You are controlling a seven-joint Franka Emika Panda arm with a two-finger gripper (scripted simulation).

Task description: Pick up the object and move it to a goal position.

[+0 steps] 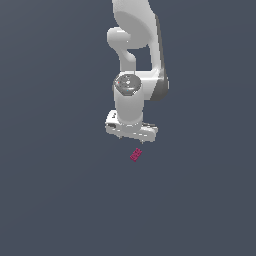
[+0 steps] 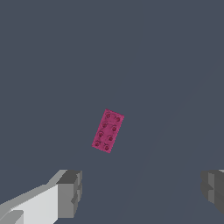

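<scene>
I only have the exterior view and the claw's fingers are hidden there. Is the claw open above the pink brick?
Observer: Yes. In the wrist view the claw is open, its two fingers set wide apart.
Operator: Is the brick between them?
Observer: No. The brick lies beyond the fingertips, touching neither.
Operator: Which face is up?
Observer: The studded face, with two rows of small studs showing.

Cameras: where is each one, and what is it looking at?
Exterior view: off the arm, looking down on the white arm, its gripper and the pink brick on the grey floor.
Wrist view: on the wrist, facing the brick; two open fingers show.
Both show the brick, not yet gripped.
</scene>
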